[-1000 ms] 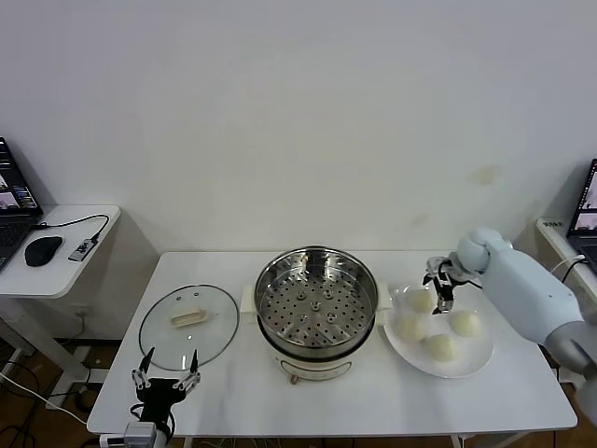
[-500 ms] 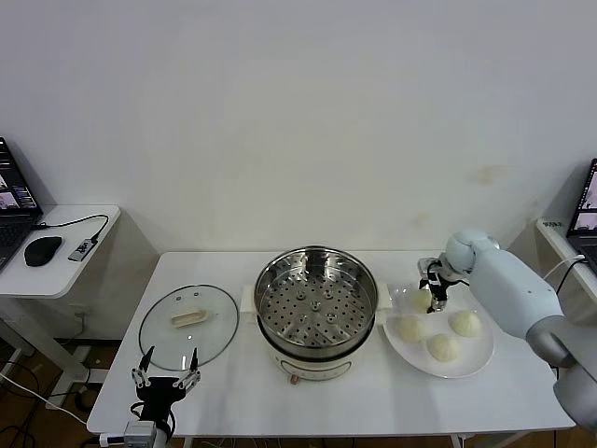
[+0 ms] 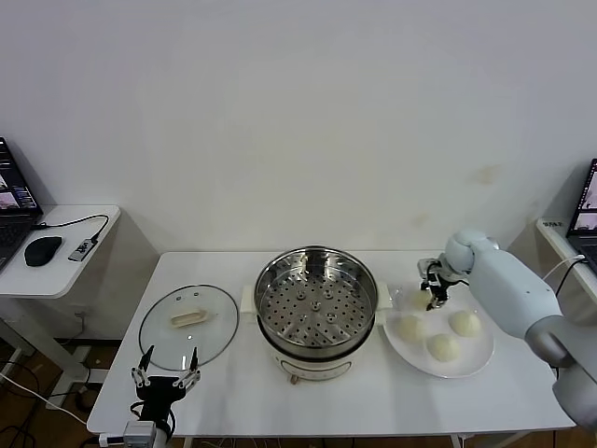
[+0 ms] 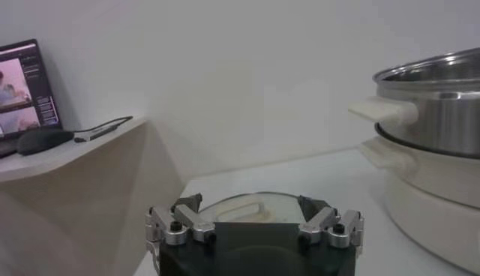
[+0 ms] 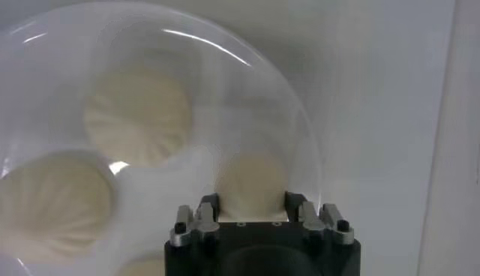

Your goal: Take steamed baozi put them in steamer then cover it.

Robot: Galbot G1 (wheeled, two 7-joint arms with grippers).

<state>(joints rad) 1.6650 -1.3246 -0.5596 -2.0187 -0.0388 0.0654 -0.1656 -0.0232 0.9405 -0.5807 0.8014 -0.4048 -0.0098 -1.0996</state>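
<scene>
The steamer (image 3: 315, 303), a shiny perforated basket on a cream pot base, stands mid-table and holds nothing. On the white plate (image 3: 471, 359) to its right lie three steamed baozi (image 3: 441, 347). A further baozi (image 5: 251, 180) sits at the plate's back-left part with my right gripper (image 3: 434, 293) shut on it. In the right wrist view the fingers (image 5: 208, 204) press its two sides. The glass cover (image 3: 188, 322) lies flat left of the steamer. My left gripper (image 3: 166, 375) is open near the table's front edge, just short of the cover (image 4: 247, 206).
A side table on the left carries a laptop and a mouse (image 3: 44, 250). Another laptop (image 3: 586, 210) shows at the right edge. The steamer's side handle (image 4: 382, 111) juts toward the cover.
My right gripper has shifted slightly toward the steamer and closed its fingers onto the back-left baozi. The left arm has not moved.
</scene>
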